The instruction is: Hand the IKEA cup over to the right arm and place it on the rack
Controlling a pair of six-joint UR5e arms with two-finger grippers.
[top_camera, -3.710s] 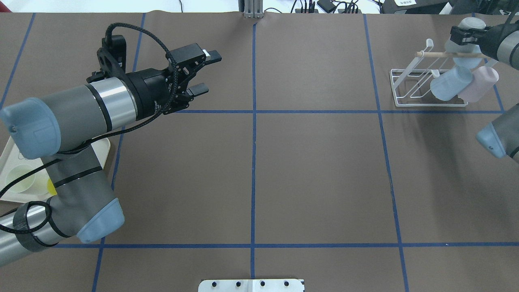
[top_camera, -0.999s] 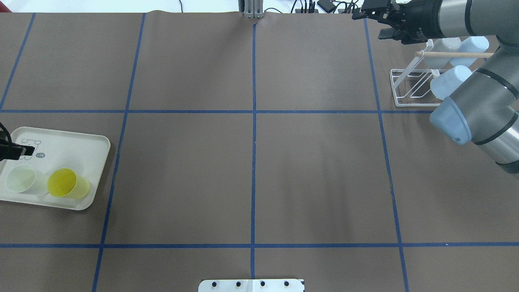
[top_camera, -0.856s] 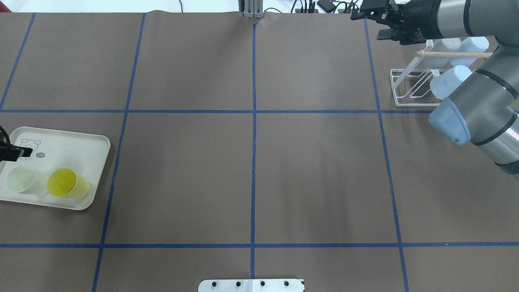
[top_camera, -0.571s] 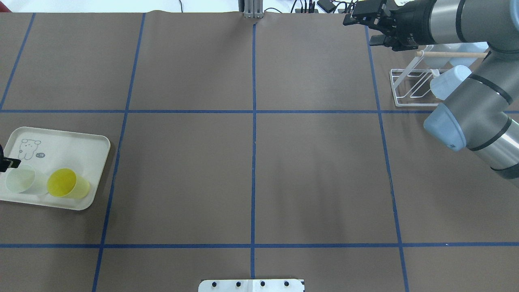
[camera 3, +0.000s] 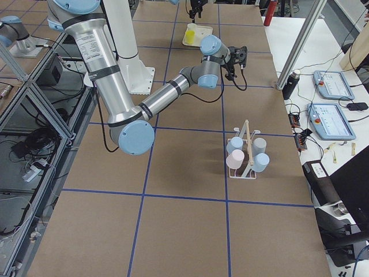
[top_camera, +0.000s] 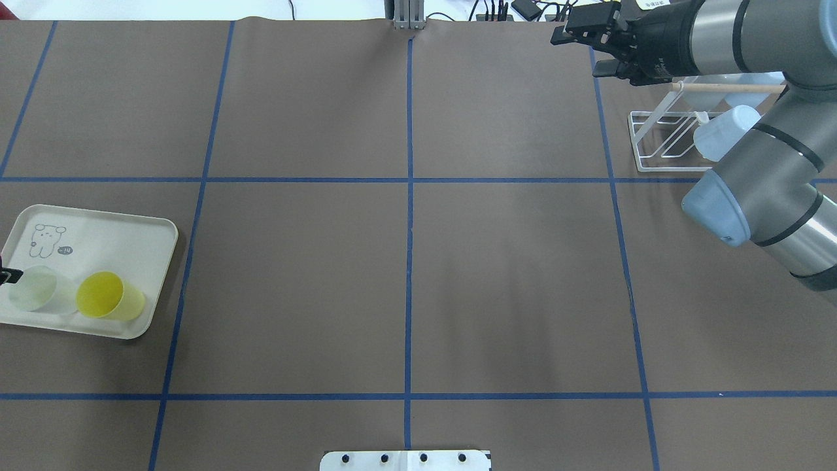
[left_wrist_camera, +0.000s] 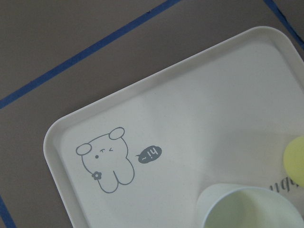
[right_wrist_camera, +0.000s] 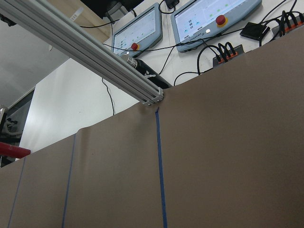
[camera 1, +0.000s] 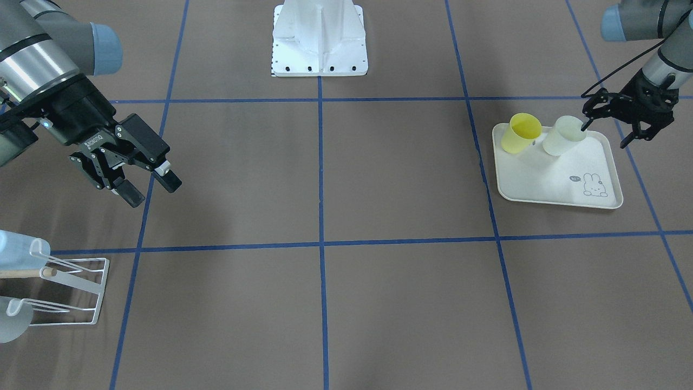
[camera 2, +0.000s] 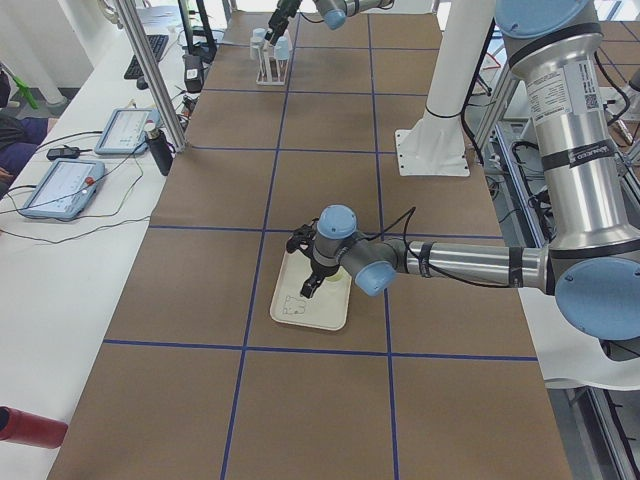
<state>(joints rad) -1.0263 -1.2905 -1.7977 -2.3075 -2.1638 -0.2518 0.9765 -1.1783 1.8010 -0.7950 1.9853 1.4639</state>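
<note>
Left gripper (camera 1: 603,136) moved along tray (camera 1: 547,184) to pale cup (camera 1: 563,136), jaws spread at its rim, right gripper (camera 1: 153,192) further from rack (top_camera: 664,145), released, empty

Tray (top_camera: 134,239) at the left edge of the table (top_camera: 294,281), outer cup (top_camera: 36,292) just beside inner cup (top_camera: 104,296) on its robot-side half, left gripper (camera 1: 603,136) at the outer cup's rim, rack (top_camera: 660,140) far right bearing hung cups (top_camera: 726,124), right gripper (camera 1: 153,190) above the table left of it
</note>
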